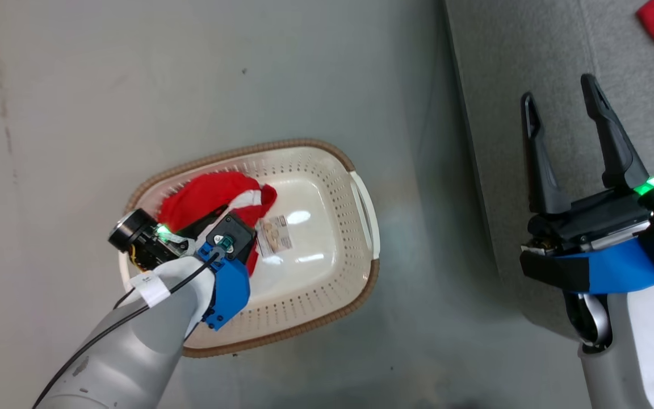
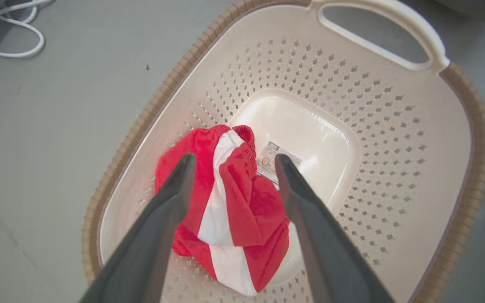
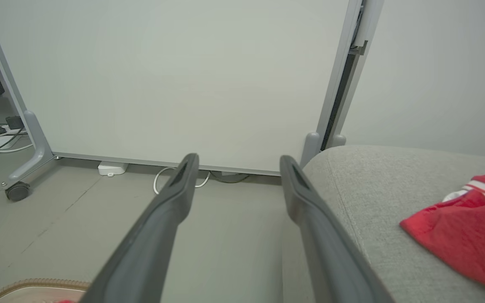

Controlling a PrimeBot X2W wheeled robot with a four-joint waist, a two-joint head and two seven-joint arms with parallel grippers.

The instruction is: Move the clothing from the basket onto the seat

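One red garment (image 3: pixel 457 227) is already lying on the grey seat (image 1: pixel 508 68). The other one, the white-striped garment (image 2: pixel 230 210), sits bunched up in the basket (image 1: pixel 327 170) on the side away from the seat, right next to the barcode sticker (image 1: pixel 275 236) on its bottom.

Left gripper (image 2: pixel 234 159) is down over the basket with its fingers spread wide, one either side of the bundle, not pinching anything. Can't tell if the tips are actually on the cloth. Right gripper (image 1: pixel 557 88) hangs over the seat near its basket-side edge, also wide open with nothing in it.

My guess on handling: that thing is light and floppy, zero stiffness, so it'll drape and dangle once lifted. I'd go for the fat fold in the middle where the white stripe runs, since a thin edge could just slip out. Catch enough layers and it should come up in one lump.

Room-wise it looks easy. The only snags I'd worry about are the brown rim and the white handle (image 1: pixel 367 210) on the seat side, if the cloth trails. It's bare floor (image 1: pixel 418 255) between basket and seat, and there's plenty of open grey fabric to drop it on.
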